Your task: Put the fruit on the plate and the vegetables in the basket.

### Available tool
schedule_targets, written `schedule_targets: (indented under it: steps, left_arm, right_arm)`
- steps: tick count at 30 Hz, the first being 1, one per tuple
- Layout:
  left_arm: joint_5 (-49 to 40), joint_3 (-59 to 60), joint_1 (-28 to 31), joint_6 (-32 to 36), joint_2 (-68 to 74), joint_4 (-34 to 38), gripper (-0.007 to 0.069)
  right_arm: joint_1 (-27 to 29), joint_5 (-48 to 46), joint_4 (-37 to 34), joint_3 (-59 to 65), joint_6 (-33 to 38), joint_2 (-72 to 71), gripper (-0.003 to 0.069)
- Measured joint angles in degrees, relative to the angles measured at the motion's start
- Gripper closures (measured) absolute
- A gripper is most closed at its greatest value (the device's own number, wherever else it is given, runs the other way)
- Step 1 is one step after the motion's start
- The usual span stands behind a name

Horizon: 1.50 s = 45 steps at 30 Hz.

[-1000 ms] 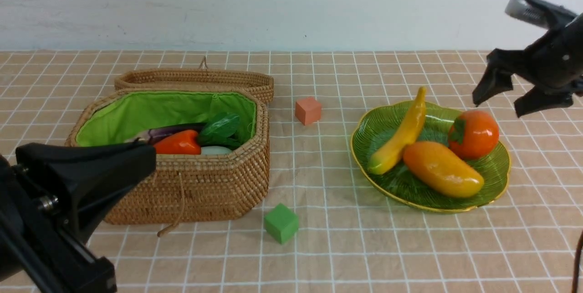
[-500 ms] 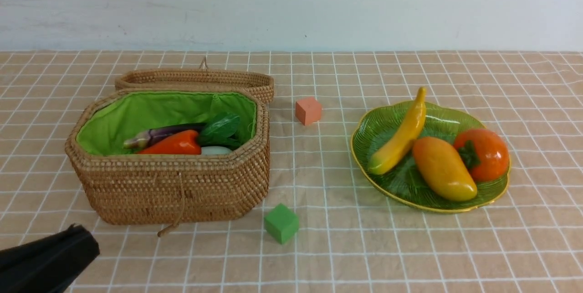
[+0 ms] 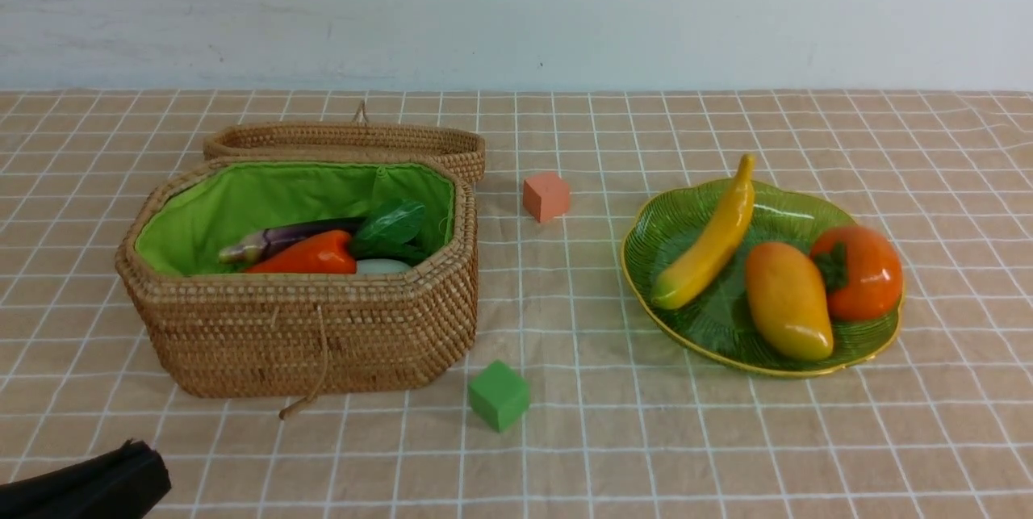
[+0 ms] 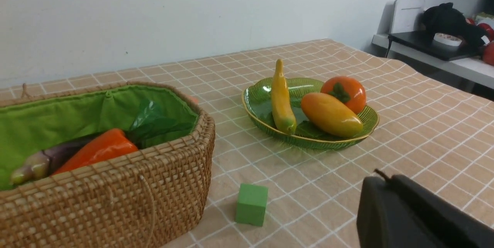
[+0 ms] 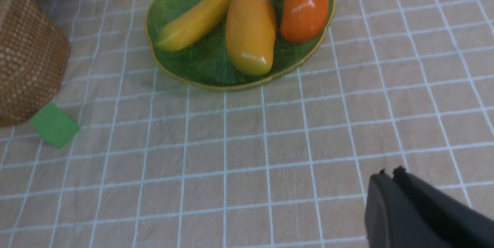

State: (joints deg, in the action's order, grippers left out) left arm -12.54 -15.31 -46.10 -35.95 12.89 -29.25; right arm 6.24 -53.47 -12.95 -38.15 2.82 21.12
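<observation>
Basket (image 3: 307, 341): largest thing on the surface (image 3: 726, 438), stiff woven wicker with soft green lining, lid folded back; probably light but bulky, best taken by its rim or wall.
Plate (image 3: 682, 216): ribbed green dish with a thin gold rim, right of the basket and well apart from it; looks hard, slick and breakable, so lift at the rim if at all.
Mango (image 3: 787, 299): on the plate, touching the persimmon (image 3: 863, 273); glossy and rounded, likely slippery, so grip across its narrow middle.
Banana (image 3: 710, 244): on the plate, tip over the far rim; take it mid-length.
Red pepper: in the basket beside the eggplant (image 3: 278, 238), the leafy gourd (image 3: 391, 224) and the radish (image 3: 383, 266).
Left pincer (image 4: 380, 188): closed, empty, raised at the near edge.
Right pincer (image 5: 388, 178): closed, empty, drawn back from the plate.
Judgement: sorting looks complete.
</observation>
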Motion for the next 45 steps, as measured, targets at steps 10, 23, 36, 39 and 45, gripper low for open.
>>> schedule_targets:
  steps: [10, 23, 36, 39, 45]
  left_arm:
    - [-3.0, 0.0, 0.0, 0.0, 0.0, 0.0, 0.0633]
    - [-3.8, 0.0, 0.0, 0.0, 0.0, 0.0, 0.0623]
    - [-4.0, 0.1, 0.0, 0.0, 0.0, 0.0, 0.061]
    - [-4.1, 0.1, 0.0, 0.0, 0.0, 0.0, 0.0607]
    - [-4.1, 0.1, 0.0, 0.0, 0.0, 0.0, 0.0602]
  right_arm:
    - [0.0, 7.6, 1.9, 2.6, 0.0, -0.5, 0.0624]
    - [-1.5, 19.9, 6.7, 11.3, 0.0, -6.0, 0.0629]
    - [-1.7, 32.4, 7.6, 39.4, -1.2, -21.7, 0.0676]
    - [-1.7, 32.1, 7.5, 39.3, -1.5, -21.7, 0.0674]
    - [-1.7, 31.9, 7.4, 39.3, -1.7, -21.7, 0.0671]
